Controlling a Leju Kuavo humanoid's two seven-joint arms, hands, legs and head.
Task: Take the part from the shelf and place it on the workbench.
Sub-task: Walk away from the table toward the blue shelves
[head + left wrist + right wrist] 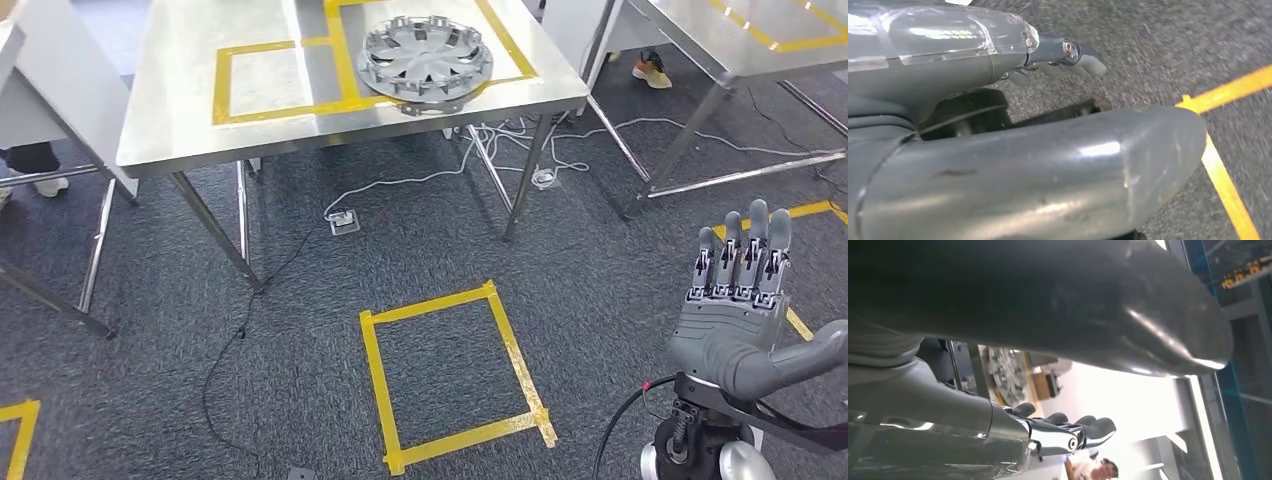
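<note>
- The workbench runs off the head view's top edge, and so do its yellow tape lines.
- The right hand has its wrist cut by the bottom edge.
- A person's shoe shows; the leg is hidden behind the table.
- In the left wrist view the carpet is blurred.
- The left hand hides its own fingers in part.

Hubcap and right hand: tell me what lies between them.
In the head view, bare grey carpet and the table's edge with its leg lie between the hubcap and the right hand.
</note>
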